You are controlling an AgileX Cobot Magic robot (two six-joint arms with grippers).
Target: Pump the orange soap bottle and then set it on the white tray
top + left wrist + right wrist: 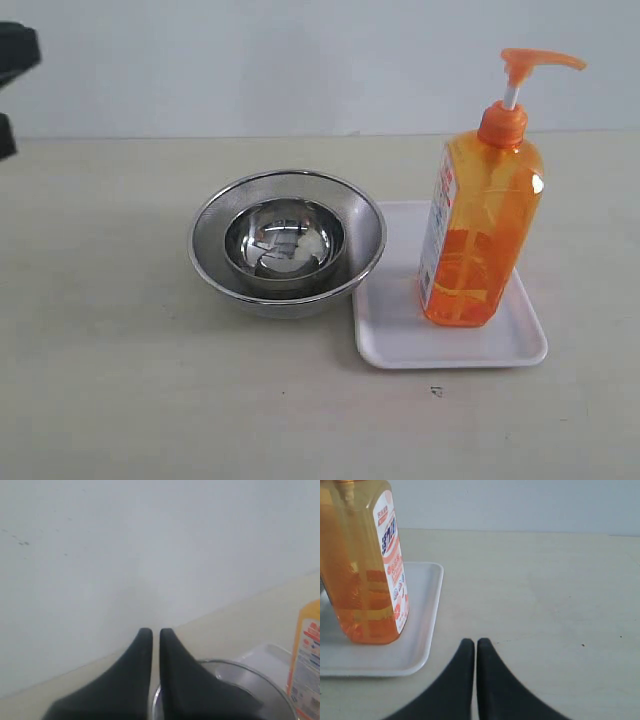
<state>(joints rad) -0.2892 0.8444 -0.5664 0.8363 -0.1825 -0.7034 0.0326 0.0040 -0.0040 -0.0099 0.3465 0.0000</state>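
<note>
The orange soap bottle (482,225) stands upright on the white tray (400,340), its orange pump head (540,60) raised on the white stem. The right wrist view shows the bottle (362,565) standing on the tray (422,610). My right gripper (471,642) is shut and empty, off the tray's edge over bare table, apart from the bottle. My left gripper (152,631) is shut and empty, left of the steel bowls, with the bottle's label (307,655) at the frame edge. Neither gripper's fingers show in the exterior view.
Round nested steel bowls (287,240) sit on the beige table just left of the tray, their rim (240,672) to the right of my left gripper. A dark piece of the left arm (15,60) shows at the upper left. A pale wall runs behind the table.
</note>
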